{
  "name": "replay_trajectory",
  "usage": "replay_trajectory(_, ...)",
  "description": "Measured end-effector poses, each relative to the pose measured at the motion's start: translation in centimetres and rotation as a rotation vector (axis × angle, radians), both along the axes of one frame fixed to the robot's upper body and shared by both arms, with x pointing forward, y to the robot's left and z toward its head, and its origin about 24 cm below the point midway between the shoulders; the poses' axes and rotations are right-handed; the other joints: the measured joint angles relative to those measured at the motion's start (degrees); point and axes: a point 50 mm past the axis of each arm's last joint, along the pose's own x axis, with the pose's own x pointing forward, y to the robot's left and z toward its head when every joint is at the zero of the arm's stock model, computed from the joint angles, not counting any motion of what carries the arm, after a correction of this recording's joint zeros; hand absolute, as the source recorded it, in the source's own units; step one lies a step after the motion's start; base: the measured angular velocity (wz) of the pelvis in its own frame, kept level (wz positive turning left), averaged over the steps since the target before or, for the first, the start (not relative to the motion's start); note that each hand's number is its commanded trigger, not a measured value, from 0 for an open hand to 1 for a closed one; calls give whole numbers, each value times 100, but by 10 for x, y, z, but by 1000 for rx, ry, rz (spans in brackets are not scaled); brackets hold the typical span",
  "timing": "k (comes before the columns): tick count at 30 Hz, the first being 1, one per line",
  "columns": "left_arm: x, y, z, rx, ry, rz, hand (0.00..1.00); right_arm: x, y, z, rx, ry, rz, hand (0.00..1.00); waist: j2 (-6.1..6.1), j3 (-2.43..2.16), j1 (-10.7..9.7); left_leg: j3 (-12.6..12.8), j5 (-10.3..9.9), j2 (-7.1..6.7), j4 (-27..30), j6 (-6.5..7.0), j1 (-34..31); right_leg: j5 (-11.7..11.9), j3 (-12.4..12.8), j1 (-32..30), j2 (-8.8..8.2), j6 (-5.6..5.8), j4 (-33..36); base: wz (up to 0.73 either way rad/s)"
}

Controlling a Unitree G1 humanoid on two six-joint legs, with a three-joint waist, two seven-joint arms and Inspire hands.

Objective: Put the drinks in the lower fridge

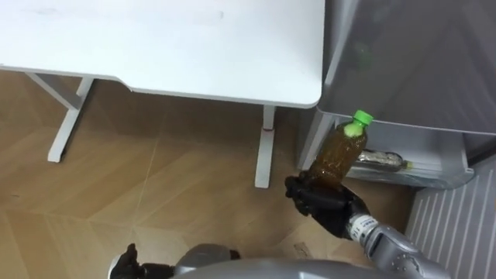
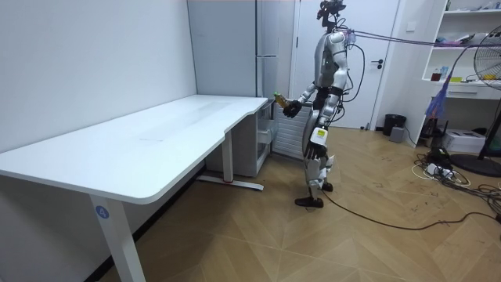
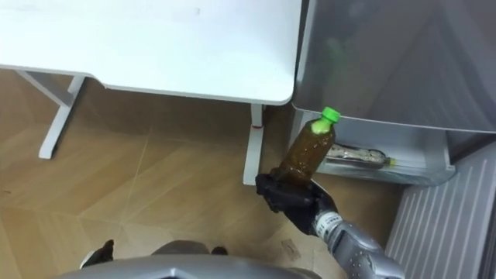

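In the left eye view, the robot's right hand (image 1: 324, 204) comes up from the lower right, its black fingers clamped round the lower part of a clear plastic bottle of amber drink with a green cap (image 1: 339, 153). The bottle tilts, cap toward the upper right, in front of the open lower compartment of the tall grey fridge (image 1: 411, 62), which fills the upper right. Inside that compartment a second clear bottle (image 1: 380, 160) lies on its side on a pale shelf. A white rectangular table top (image 1: 170, 46) on white legs spans the upper left, its corner just beside the fridge, above the wooden herringbone floor (image 1: 155, 178). The left hand (image 1: 127, 263) shows dark at the bottom left edge; it is open.

The right eye view shows the same scene, with the held bottle near the centre.

In the room view, the robot stands upright right of centre, by the far end of the table. It faces the fridge and holds the bottle out toward it.
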Motion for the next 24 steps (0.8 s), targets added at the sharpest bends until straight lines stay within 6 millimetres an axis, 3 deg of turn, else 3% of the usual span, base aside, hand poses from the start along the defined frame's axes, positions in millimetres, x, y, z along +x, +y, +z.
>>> replay_trajectory(7, -5, -1, -1, -4, 6, 26, 0, -21, -18, -17, -1, 151, -219, 100, 4, 3, 11, 51, -2, 15, -57, -4, 130, 1, 33, 56, -7, 1, 48, -4)
replay_trajectory(9, -7, -1, -1, -5, 12, 27, 0, -22, -21, -18, 5, 164, -272, 100, 29, 25, -37, 54, -5, 17, -82, -5, 142, 1, 53, 98, -6, 1, 65, -5)
replay_trajectory(17, -11, -1, -1, -9, 24, 24, 0, -24, -27, -19, 47, 181, -404, 100, 40, 41, -148, 70, -9, 18, -8, -3, 154, -8, 92, 103, -5, 13, 56, -2)
replay_trajectory(24, -28, 2, -1, 2, 112, -46, 0, -24, -35, -21, 79, 197, -507, 100, -14, -1, -211, -26, -6, -48, 28, 3, 190, -21, -10, 214, -37, 31, -31, 7)
